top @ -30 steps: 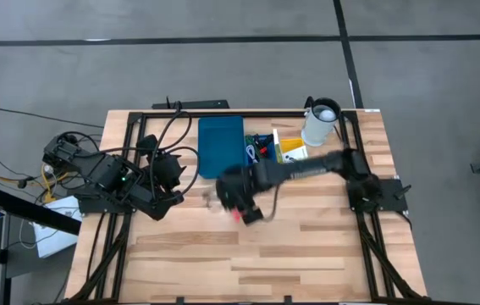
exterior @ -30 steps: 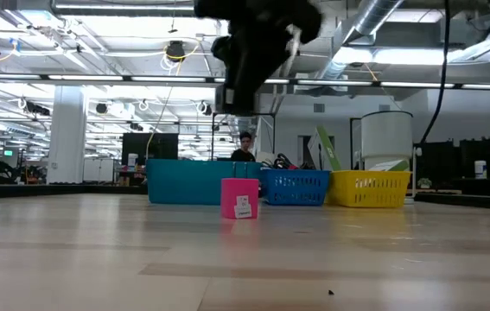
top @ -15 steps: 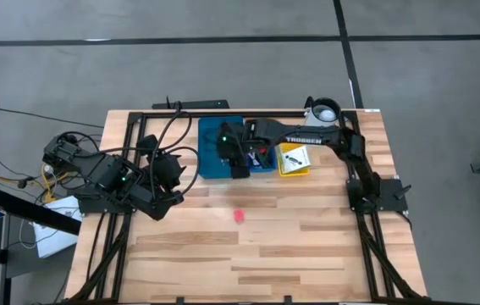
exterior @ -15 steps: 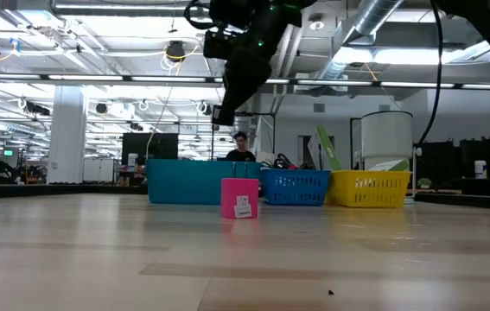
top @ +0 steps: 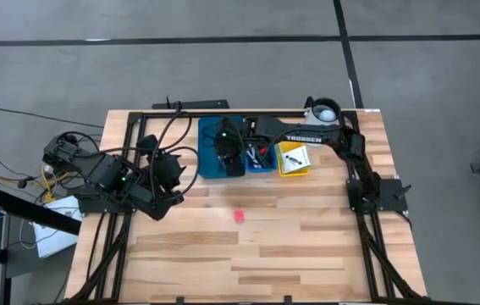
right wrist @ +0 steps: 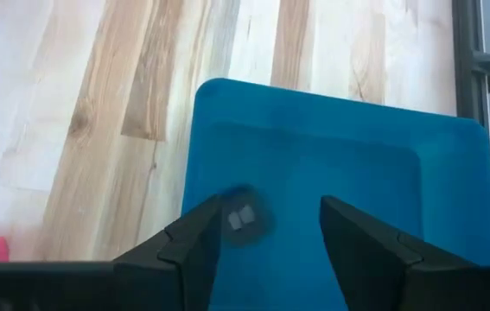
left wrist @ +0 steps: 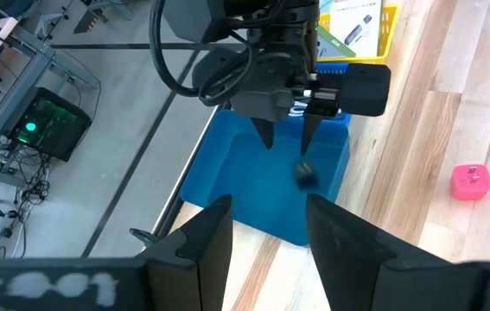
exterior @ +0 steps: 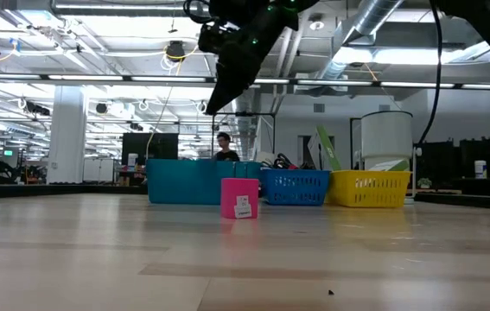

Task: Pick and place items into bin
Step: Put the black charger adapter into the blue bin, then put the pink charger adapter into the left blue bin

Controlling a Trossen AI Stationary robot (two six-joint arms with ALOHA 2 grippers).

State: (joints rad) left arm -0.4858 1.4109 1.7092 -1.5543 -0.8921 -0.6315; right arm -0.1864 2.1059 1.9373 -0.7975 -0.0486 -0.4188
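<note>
Above the teal bin (top: 214, 142) we find the right gripper (left wrist: 286, 136), its fingers parted with nothing between them; just below its tips a small dark block (left wrist: 305, 174) shows over the bin's floor, blurred, and we cannot tell whether it rests there; a pink cube (top: 239, 216) sits on the wooden table (top: 307, 246), well apart from that gripper; left gripper (top: 170, 174) waits near the table's left edge, fingers partly spread, empty.

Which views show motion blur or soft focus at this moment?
Left wrist view: a small dark piece falling under the right gripper into the teal bin is smeared. Right wrist view: the same piece is a grey blur. Low view: the pink block is sharp, the room behind soft.
</note>
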